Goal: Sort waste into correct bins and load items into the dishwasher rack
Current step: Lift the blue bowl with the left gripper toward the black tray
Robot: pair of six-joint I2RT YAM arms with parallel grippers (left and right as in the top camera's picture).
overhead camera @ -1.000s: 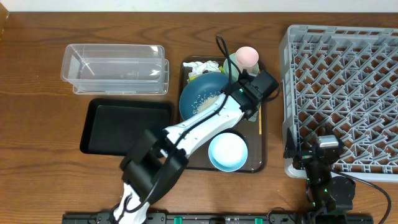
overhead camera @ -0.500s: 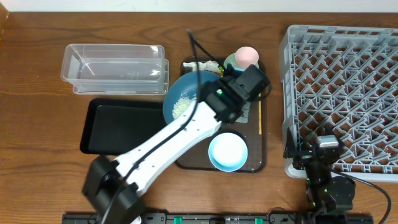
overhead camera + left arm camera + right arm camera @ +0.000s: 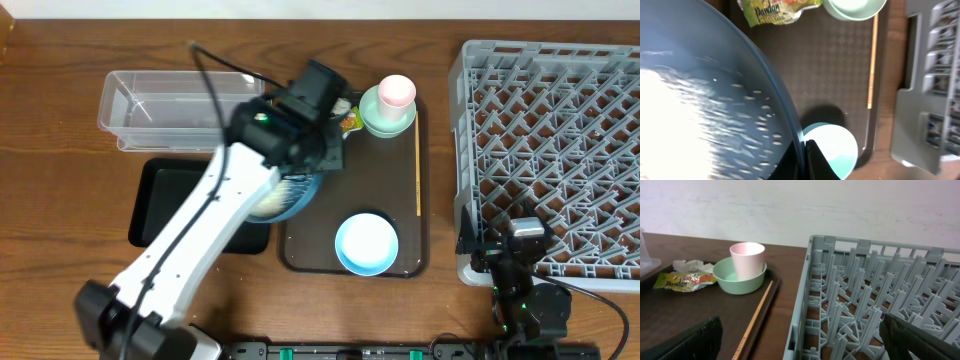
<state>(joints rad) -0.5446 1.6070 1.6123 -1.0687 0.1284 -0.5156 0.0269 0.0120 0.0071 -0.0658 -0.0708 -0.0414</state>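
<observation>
Even light, rice (image 3: 662,112) glaring, perhaps blurred

The surface (image 3: 60,120) is dark brown wood with a fine grain running lengthwise, and it fills nearly all of the overhead view. Beyond its far edge stands a white wall (image 3: 790,205), matt and faintly mottled, which shows from above only as a thin pale strip. The light is even, and shadows on the wood are soft and short.

Robotics lab bench staged as a dish-clearing station: a wood-grain surface (image 3: 60,100) against a bare white wall (image 3: 840,205) carries a grey dishwasher rack (image 3: 560,120), a brown serving tray (image 3: 385,170), a clear container (image 3: 185,110) and a black tray (image 3: 165,200), with a white robot arm (image 3: 190,238) reaching over them.
</observation>
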